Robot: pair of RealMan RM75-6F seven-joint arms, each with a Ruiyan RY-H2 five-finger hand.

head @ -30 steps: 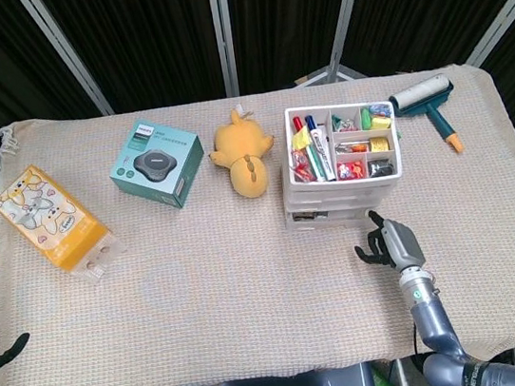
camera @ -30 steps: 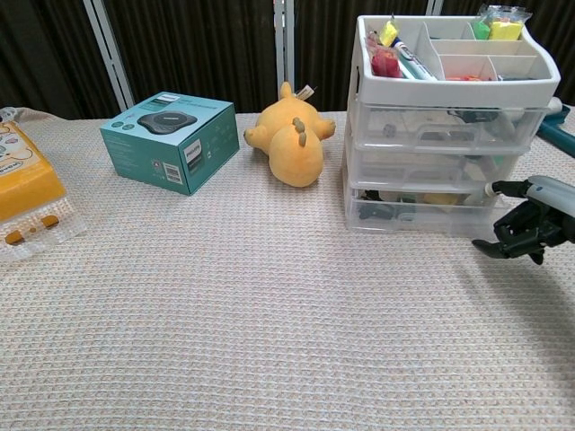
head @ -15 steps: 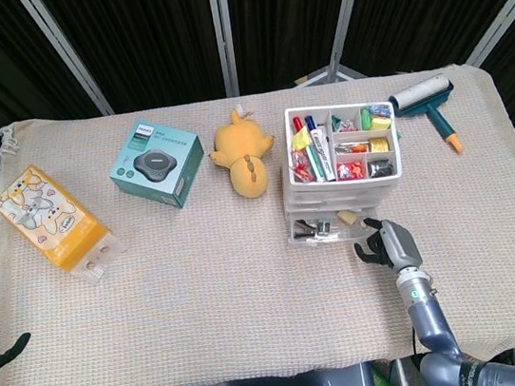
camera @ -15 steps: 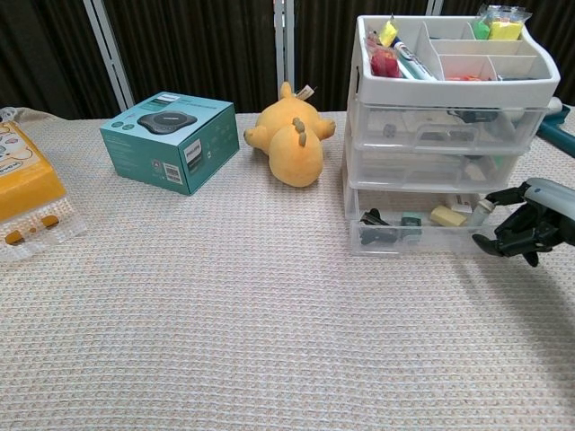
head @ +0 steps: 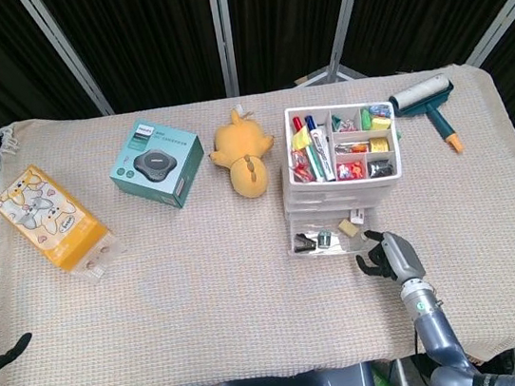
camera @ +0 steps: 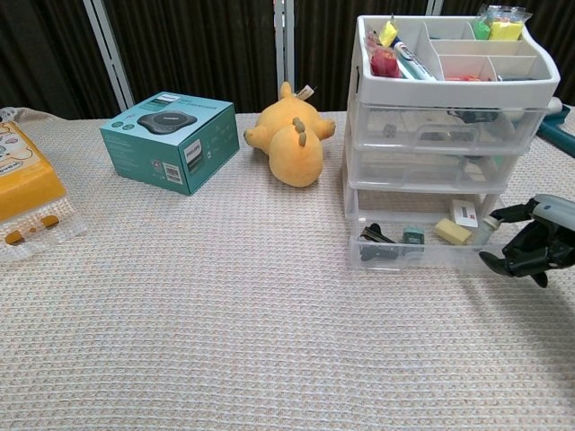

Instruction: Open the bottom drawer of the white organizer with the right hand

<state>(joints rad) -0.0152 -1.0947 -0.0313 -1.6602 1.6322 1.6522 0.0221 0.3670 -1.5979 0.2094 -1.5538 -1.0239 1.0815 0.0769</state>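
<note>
Right hand point(camera: 532, 249) fingers curled at the right front corner of bottom drawer point(camera: 418, 244), grip unclear; drawer pulled out of white organizer point(head: 338, 167); left hand open and idle at far left

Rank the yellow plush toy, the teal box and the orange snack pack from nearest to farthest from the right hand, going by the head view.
From the right hand, at the table's near right:
1. Yellow plush toy, just left of the white organizer.
2. Teal box, further left, mid-table.
3. Orange snack pack, at the far left edge.
</note>
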